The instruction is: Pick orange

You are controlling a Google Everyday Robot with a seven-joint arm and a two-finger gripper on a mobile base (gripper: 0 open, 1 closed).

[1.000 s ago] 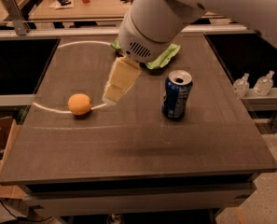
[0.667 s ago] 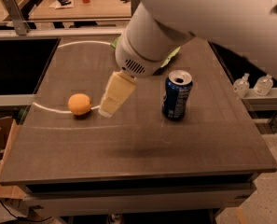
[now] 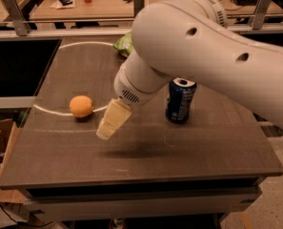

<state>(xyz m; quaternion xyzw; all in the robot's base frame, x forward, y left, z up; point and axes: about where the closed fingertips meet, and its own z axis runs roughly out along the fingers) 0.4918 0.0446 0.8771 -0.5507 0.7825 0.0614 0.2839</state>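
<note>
Small round matte orange fruit (image 3: 81,106), on dark tabletop (image 3: 146,161). Cream claw (image 3: 107,128): just beside fruit, not touching; open/closed: can't tell. Risk: off-centre approach nudges fruit, rolls away.

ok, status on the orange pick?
Gripper hovers over the table beside the orange, not touching. Orange sits free at the white line. Blue soda can stands behind the arm, likely clear of the path.
</note>
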